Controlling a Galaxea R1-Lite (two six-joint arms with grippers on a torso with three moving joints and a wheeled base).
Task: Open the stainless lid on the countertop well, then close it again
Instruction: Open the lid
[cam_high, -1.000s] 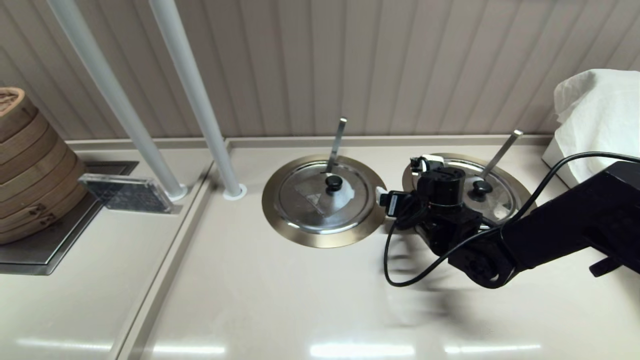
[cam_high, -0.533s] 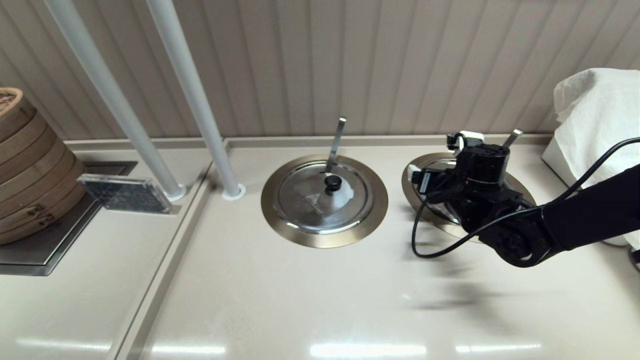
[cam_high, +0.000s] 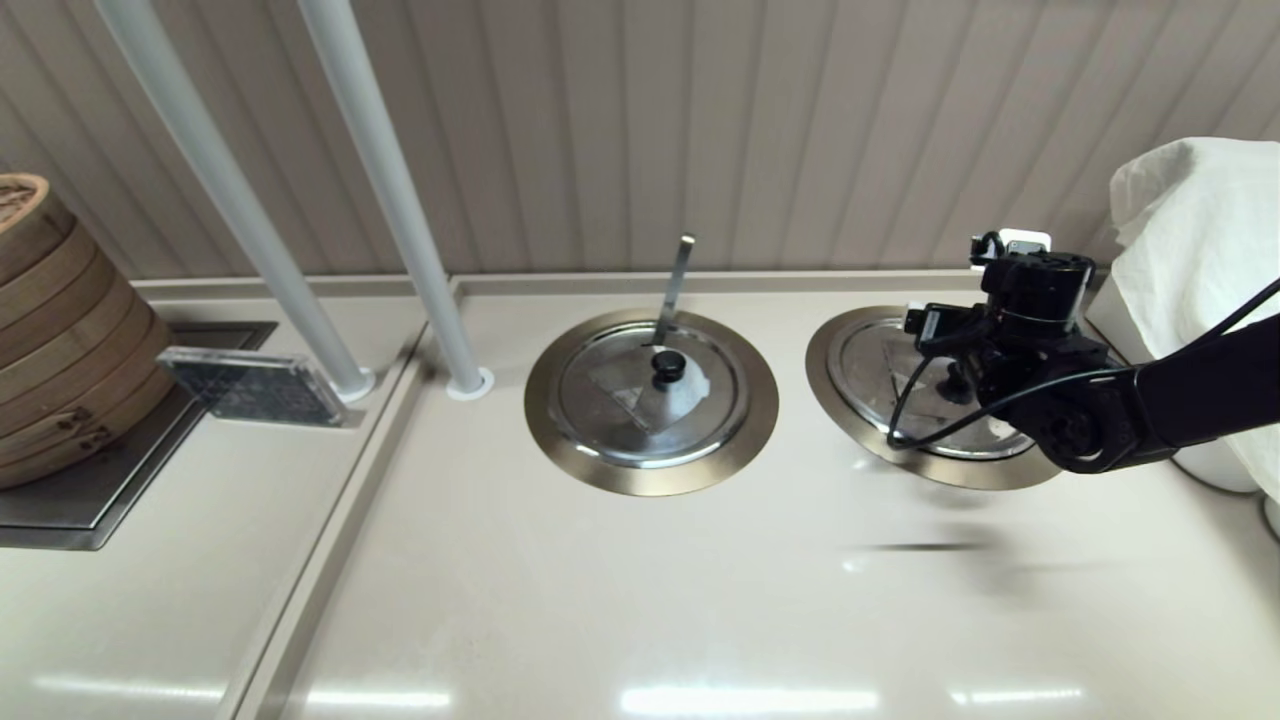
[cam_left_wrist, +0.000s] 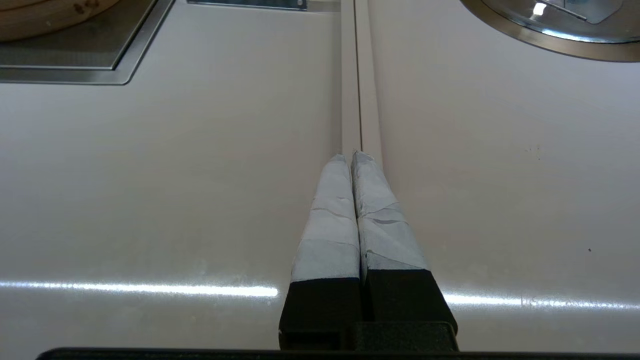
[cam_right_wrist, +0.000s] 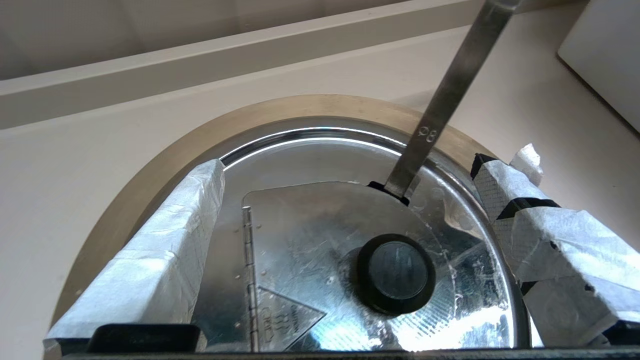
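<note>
The stainless lid (cam_right_wrist: 310, 225) lies closed on the countertop well, whose brushed ring (cam_right_wrist: 165, 165) frames it at the right of the counter (cam_high: 880, 375). Its black knob (cam_right_wrist: 396, 274) sits at centre, with a dark triangle mark (cam_right_wrist: 287, 320) beside the hinge. The slanted ladle handle (cam_right_wrist: 450, 95) sticks out through a notch. My right gripper (cam_right_wrist: 355, 167) hovers open just above the lid, one taped finger (cam_right_wrist: 165, 240) on each side of the knob, touching nothing. My left gripper (cam_left_wrist: 351, 156) is shut and empty over bare countertop, out of the head view.
The twin lid with a whitish patch (cam_high: 650, 395) sits in its ring mid-counter, ladle handle (cam_high: 675, 285) upright. A white cloth-covered box (cam_high: 1200, 230) stands close to the right of my right arm. Two poles (cam_high: 400, 220), a clear block (cam_high: 250, 385) and bamboo steamers (cam_high: 60, 330) stand left.
My right arm has swung right and toward the wall, from between the two wells to above the right lid's knob. The lid has not moved.
</note>
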